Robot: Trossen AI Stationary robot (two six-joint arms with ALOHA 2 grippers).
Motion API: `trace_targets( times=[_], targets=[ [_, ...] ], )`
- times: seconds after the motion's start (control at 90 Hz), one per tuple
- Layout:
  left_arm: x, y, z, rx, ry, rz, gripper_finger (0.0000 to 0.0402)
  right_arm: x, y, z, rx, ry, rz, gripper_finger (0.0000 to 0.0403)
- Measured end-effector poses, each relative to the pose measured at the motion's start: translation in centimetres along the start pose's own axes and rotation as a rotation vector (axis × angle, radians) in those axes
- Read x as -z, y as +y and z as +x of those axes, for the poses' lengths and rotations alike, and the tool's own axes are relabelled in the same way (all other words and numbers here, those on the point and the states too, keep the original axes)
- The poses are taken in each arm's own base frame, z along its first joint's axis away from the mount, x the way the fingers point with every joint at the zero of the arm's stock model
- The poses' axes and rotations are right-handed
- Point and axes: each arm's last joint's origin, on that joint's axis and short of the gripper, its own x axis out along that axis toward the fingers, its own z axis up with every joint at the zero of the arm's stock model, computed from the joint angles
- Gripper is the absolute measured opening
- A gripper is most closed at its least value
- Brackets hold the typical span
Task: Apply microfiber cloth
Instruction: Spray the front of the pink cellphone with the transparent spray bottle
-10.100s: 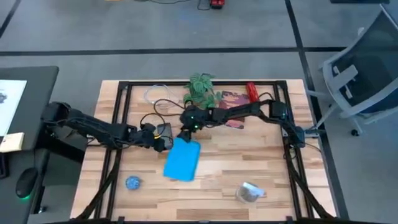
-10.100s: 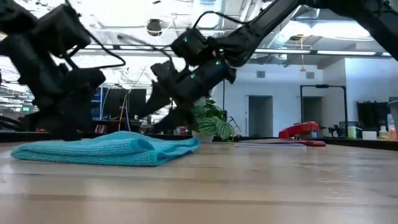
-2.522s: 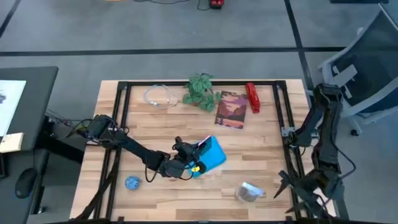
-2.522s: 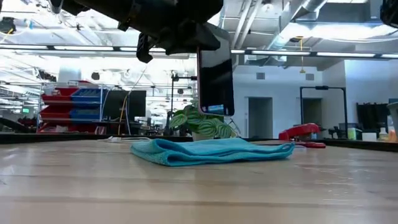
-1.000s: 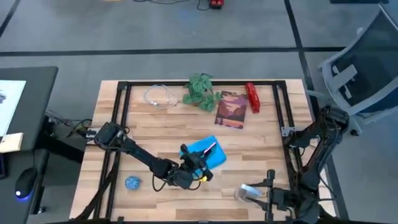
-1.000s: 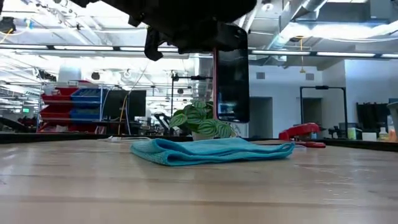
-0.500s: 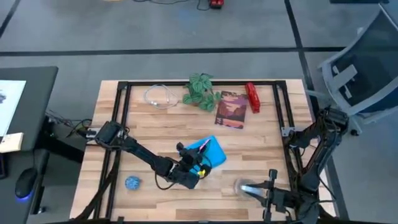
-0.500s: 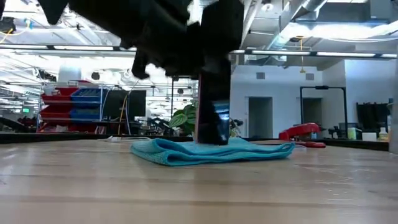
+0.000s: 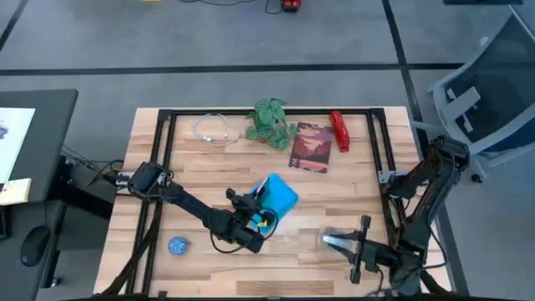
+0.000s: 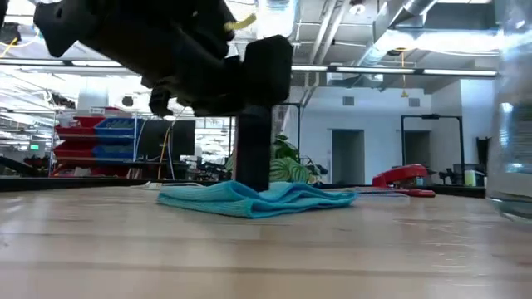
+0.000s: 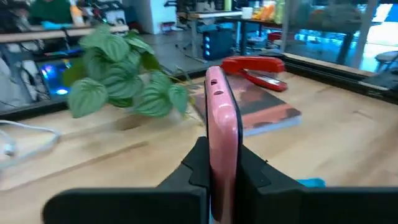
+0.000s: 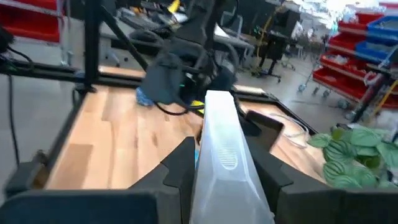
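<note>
The sky-blue microfiber cloth (image 9: 279, 192) lies bunched on the table's middle (image 10: 258, 199). A black phone (image 10: 253, 154) in a pink case (image 11: 221, 118) stands upright on the cloth, with my left gripper (image 9: 256, 217) shut on it. Near the front right, my right gripper (image 9: 351, 246) is shut on a clear plastic bottle (image 9: 333, 241). That bottle also fills the right edge of the low view (image 10: 511, 124). My left gripper pinches the phone's two broad faces (image 11: 219, 155) between its fingers (image 11: 194, 167), with the phone's thin edge toward the wrist. The fingers come roughly level from the table's near left. The phone stands upright, its lower end (image 10: 252, 187) on the cloth. My right gripper pinches the clear bottle's whitish spray head between its two fingers (image 12: 180, 165), which lie along its sides. The fingers come level from the table's right. The bottle sticks out ahead of the fingers toward the table's left; whether it touches the table is not plain.
At the far edge are a white cable (image 9: 213, 130), a potted plant (image 9: 272, 121), a magazine (image 9: 311, 147) and a red stapler (image 9: 338, 130). A small blue patterned ball (image 9: 177, 245) lies near the front left. Black frame rails (image 9: 163, 167) run along the table's sides.
My left gripper has come down and gone a little toward the table's left with the phone, which was lifted and now stands on the cloth. The cloth has shifted slightly left and bunched. My right gripper has moved the clear bottle away from the near edge.
</note>
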Motion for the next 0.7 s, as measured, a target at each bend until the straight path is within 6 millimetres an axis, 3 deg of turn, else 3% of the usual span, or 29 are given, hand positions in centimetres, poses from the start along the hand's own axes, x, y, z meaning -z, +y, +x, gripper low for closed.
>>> trace_targets(
  times=[0.289,0.544,0.6,0.7],
  targets=[
    [-0.1,0.1,0.2,-0.009,-0.004,0.002,0.0004,-1.0,-1.1,3.2,0.055,0.014,0.155,0.0083],
    [-0.1,0.1,0.2,-0.006,0.001,0.003,0.0004,0.0,-1.9,4.5,0.101,0.022,0.237,0.0083],
    [0.0,0.1,0.2,-0.005,0.002,0.004,0.0005,0.0,-2.0,4.8,0.106,0.024,0.241,0.0099],
    [-0.1,0.1,0.2,-0.005,0.003,0.003,0.0006,-0.1,-2.1,5.1,0.088,0.035,0.248,0.0162]
  ],
)
